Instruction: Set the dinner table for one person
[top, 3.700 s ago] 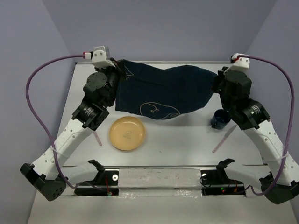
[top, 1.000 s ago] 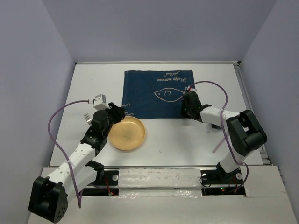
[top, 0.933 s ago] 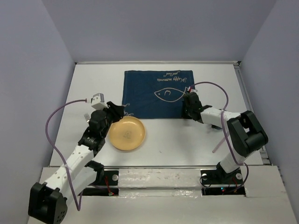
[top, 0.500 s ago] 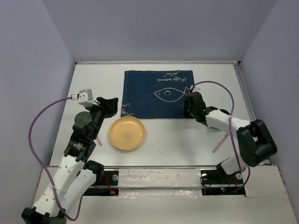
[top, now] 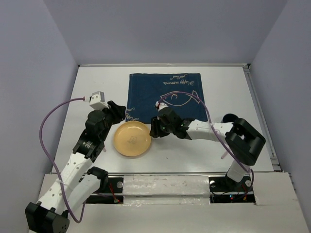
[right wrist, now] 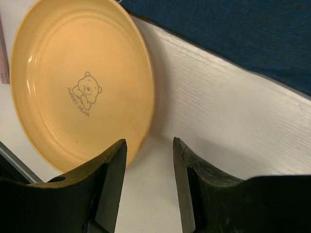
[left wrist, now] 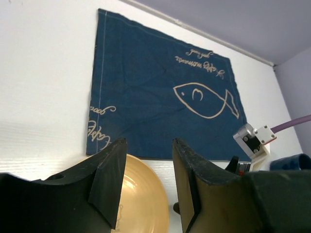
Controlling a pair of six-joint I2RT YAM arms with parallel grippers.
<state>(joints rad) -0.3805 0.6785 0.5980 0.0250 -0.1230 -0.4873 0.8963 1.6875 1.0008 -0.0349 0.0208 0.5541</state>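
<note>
On the white dinner table (top: 97, 87) a dark blue placemat (top: 165, 94) with a fish drawing lies flat at the back. A yellow plate (top: 132, 139) with a bear print sits just in front of its left corner. My right gripper (top: 153, 129) is low at the plate's right rim, open, and in the right wrist view (right wrist: 149, 143) one finger overlaps the plate (right wrist: 82, 87) edge with bare table in the gap. My left gripper (top: 117, 110) hovers open over the plate's far left edge and holds nothing (left wrist: 149, 141).
A dark blue cup (top: 228, 118) stands right of the placemat, partly behind my right arm. A pink utensil handle (top: 223, 156) pokes out near the right arm's base. Another pink handle (right wrist: 2, 58) lies left of the plate. Lavender walls enclose the table.
My right arm has swung left from the placemat's near right corner to the plate's right rim, and its jaws have opened. The left gripper pulled back a little from the plate.
</note>
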